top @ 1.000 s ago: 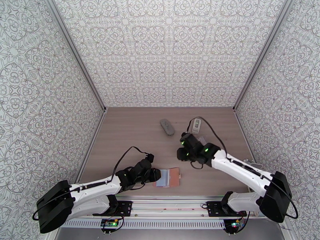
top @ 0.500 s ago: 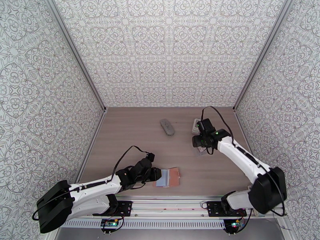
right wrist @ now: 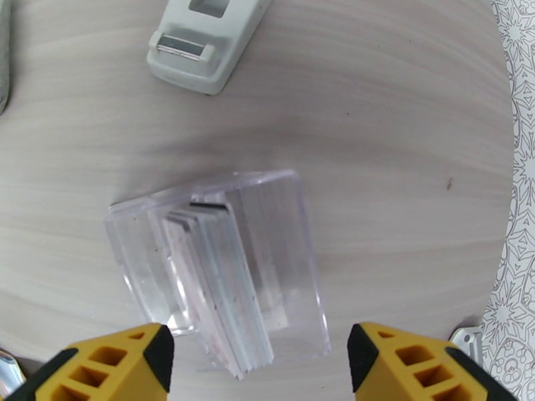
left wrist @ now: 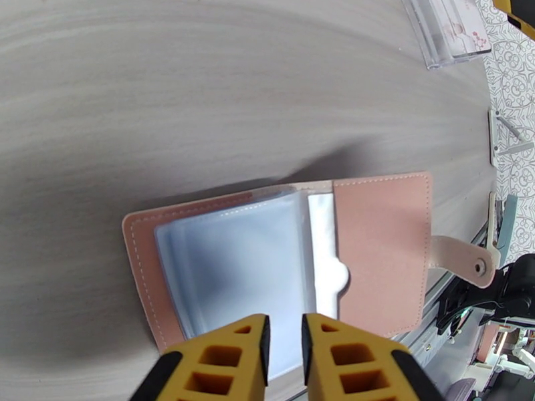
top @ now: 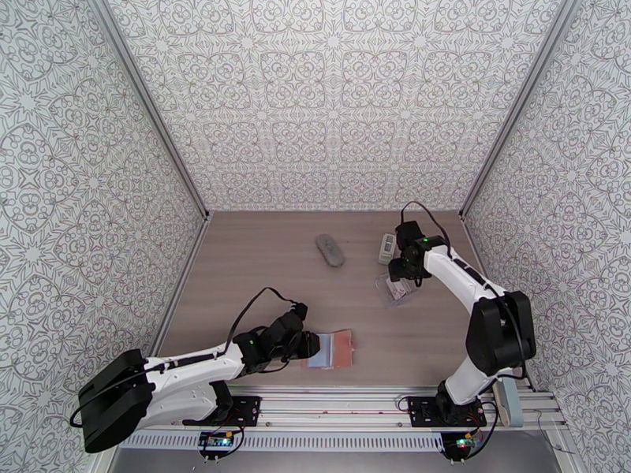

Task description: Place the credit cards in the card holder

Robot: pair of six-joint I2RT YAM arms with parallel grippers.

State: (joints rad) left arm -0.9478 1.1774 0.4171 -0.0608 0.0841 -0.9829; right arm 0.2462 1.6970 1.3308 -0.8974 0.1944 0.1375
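Card holder (left wrist: pixel 281 262), one, open; clear stand (right wrist: pixel 284 242) of stacked credit cards (right wrist: pixel 214 295), one.

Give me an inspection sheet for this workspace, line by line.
Surface: wooden table, pale grain.
Job's things: cards stand on edge in a clear stand; pink card holder lies open, near edge.
Clutter: grey stapler-like tool; grey oblong thing.
Grippers: left gripper nearly closed over the holder's sleeves, grip unclear; right gripper open above the stand.
Cables: a black cable loops along each arm.
Surroundings: patterned walls on three sides.
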